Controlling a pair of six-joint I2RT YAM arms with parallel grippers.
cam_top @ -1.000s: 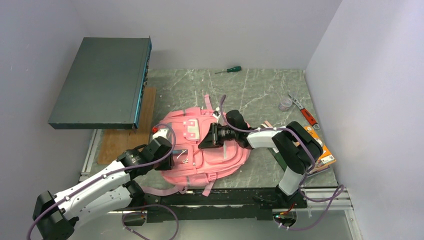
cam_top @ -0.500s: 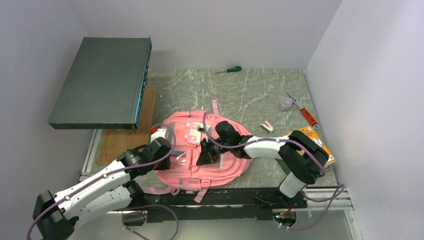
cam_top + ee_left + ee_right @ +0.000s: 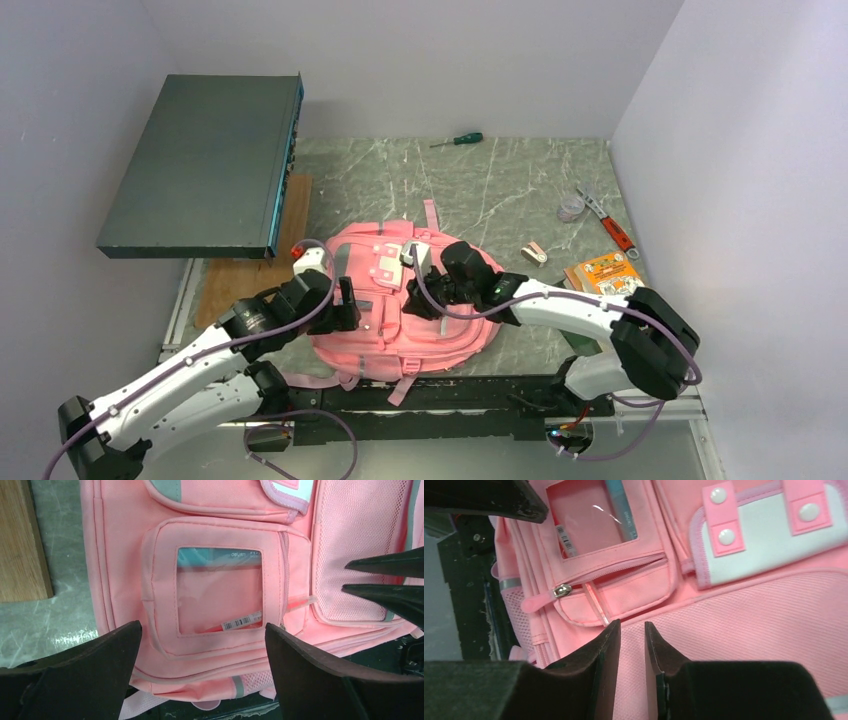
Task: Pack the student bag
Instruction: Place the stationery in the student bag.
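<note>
Student bag [image 3: 400,300], pink, lies flat, front up, on the near middle of the desk [image 3: 500,180]. Left gripper [image 3: 202,645] hangs spread wide over its clear-window pocket [image 3: 220,592], holding nothing. Right gripper [image 3: 631,645] is just above the fabric beside a zipper pull [image 3: 563,590], fingers nearly together with nothing between them

From the top external view we look down from above and behind the arm bases over the whole table [image 3: 480,185]. Our left wrist camera sits close above the student bag [image 3: 220,595], looking past its own fingers [image 3: 310,675] at the windowed front pocket. Our right wrist camera looks from very near across the same pocket from the opposite side, so both wrist views share it
</note>
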